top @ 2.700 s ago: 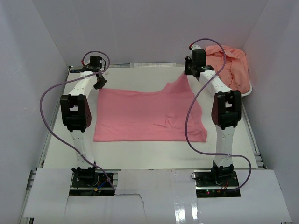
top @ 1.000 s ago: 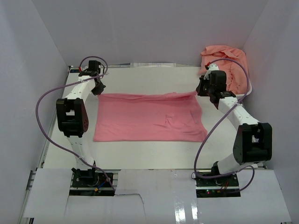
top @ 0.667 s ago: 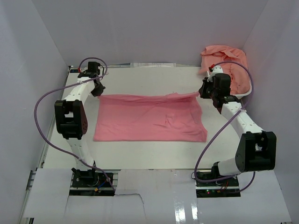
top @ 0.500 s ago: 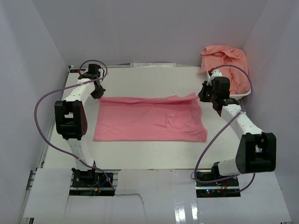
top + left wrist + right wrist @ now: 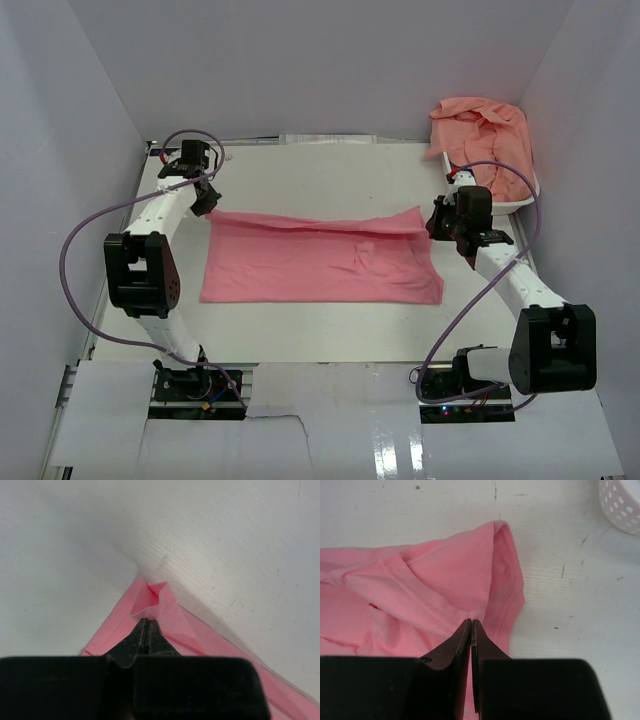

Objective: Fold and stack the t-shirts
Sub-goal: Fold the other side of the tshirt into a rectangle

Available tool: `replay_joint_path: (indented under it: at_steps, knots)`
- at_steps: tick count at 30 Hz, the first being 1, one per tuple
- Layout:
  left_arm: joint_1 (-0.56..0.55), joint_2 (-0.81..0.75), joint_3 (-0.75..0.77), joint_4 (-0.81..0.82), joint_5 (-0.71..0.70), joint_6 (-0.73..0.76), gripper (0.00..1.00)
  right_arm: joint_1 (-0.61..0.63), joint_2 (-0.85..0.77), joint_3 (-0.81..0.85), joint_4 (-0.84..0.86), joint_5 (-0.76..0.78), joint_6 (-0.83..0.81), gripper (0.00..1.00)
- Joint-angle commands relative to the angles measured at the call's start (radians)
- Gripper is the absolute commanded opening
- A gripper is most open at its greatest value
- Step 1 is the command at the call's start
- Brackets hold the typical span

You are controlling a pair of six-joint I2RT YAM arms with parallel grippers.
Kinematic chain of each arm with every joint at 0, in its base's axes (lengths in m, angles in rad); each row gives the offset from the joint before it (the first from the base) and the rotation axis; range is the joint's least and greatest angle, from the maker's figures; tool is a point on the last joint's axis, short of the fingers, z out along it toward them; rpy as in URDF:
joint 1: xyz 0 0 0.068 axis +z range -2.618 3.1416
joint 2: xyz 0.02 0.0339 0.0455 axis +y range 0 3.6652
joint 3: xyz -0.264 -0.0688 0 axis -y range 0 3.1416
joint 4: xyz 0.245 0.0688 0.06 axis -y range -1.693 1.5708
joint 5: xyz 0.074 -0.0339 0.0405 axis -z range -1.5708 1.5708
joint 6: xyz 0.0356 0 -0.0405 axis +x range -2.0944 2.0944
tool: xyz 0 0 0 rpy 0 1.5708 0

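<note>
Far hem pulled nearer | t-shirt (image 5: 320, 268) lies left-right | left tool (image 5: 209, 207), right tool (image 5: 437, 227) clamped on it

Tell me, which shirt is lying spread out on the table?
The rose-pink t-shirt in the middle of the table. The other t-shirts, more peachy, sit crumpled in a heap in the white basket at the far right corner.

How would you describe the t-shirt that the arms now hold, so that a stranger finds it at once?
In the middle of the white table lies a rose-pink t-shirt, its far corners pinched by the left gripper and the right gripper. Unlike the paler salmon t-shirts heaped in the white basket at the far right, it lies spread out.
</note>
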Motion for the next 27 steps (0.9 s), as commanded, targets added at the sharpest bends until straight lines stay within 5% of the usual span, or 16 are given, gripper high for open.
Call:
replay_joint_path:
  at_steps: [1,20,23,25,27]
  knots:
    - [0.004,-0.077,-0.015,0.013,-0.026,-0.003,0.00,-0.006,-0.048,-0.027,0.004,0.014,0.003,0.08]
    - [0.004,-0.129,-0.278,0.019,-0.003,-0.049,0.00,-0.004,0.076,-0.030,-0.223,-0.022,0.015,0.08]
    - [0.004,-0.138,-0.306,0.016,0.012,-0.055,0.01,-0.003,0.079,-0.027,-0.258,0.014,0.032,0.17]
    - [0.004,-0.138,-0.317,0.013,0.020,-0.041,0.11,-0.003,0.070,-0.027,-0.277,0.050,0.040,0.35]
    - [0.004,-0.150,-0.323,0.008,-0.008,-0.044,0.59,-0.003,0.044,-0.028,-0.274,0.083,0.049,0.46]
